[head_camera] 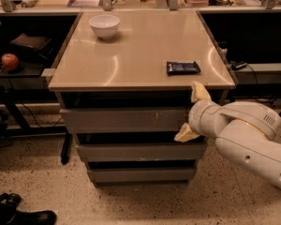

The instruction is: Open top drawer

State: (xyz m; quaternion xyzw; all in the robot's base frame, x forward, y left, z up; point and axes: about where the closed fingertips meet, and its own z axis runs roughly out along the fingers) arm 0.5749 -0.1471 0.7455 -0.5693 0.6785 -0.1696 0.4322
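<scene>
Presently the gripper (192,112) sits at the three o'clock end of the top drawer (124,120), fingers spread wide above and below its front, just under the tabletop (131,55).

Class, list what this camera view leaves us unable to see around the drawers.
Top drawer: right end hidden behind the gripper; interior lost in shadow under the tabletop.
Dark packet on the tabletop: label too small to read.
Robot arm: cut off by the right edge.
</scene>
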